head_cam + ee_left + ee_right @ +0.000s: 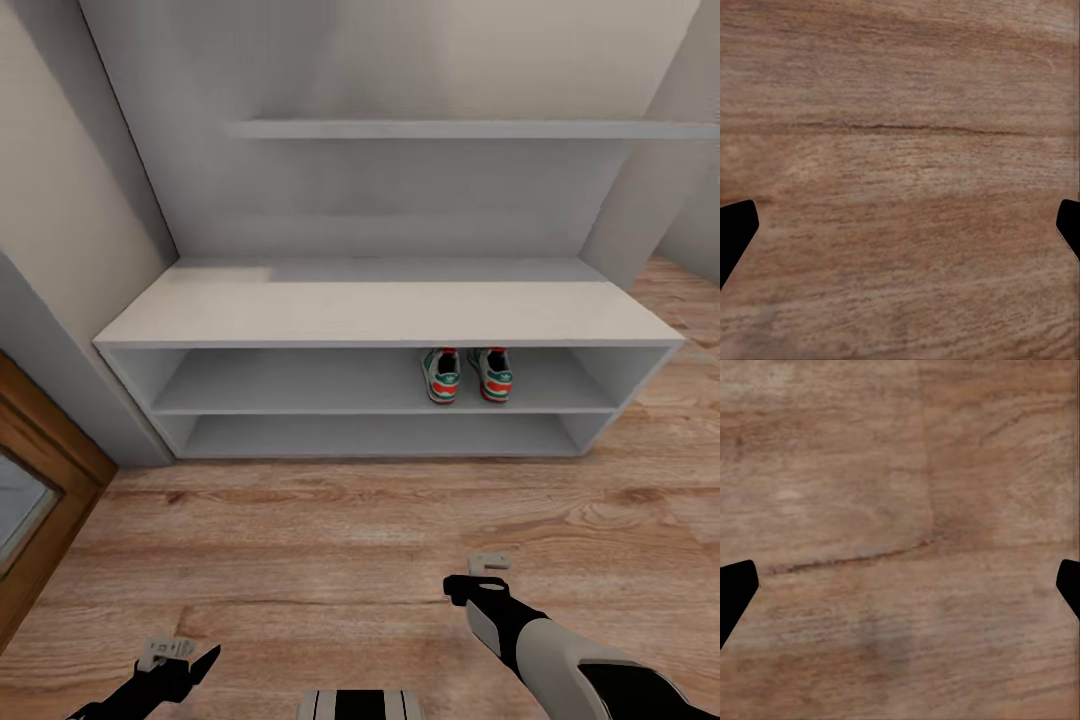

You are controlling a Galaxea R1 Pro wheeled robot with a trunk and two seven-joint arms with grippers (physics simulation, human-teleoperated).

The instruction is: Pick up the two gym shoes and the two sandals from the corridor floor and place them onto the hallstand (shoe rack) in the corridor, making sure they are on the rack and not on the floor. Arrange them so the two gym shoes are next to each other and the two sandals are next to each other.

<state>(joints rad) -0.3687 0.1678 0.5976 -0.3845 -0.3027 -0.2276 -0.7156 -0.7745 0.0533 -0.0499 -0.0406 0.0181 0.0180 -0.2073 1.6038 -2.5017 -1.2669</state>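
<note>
The hallstand (380,310) stands straight ahead against the wall in the head view. Both gym shoes (442,375) (493,373) sit side by side on its upper shelf, right of centre, heels toward me. The sandals are out of view. Low over the corridor floor (330,540), my left gripper (185,662) is at the lower left and my right gripper (476,580) at the lower right, well short of the rack. In each wrist view the gripper (900,225) (900,585) is open, its dark fingertips (735,229) (735,589) spread wide with bare planks between them.
A wooden door frame (45,470) runs along the left side. A long wall shelf (450,129) hangs above the rack. The lower rack shelf (370,435) holds nothing. Walls close in on both sides, and wood floor continues past the rack on the right (680,400).
</note>
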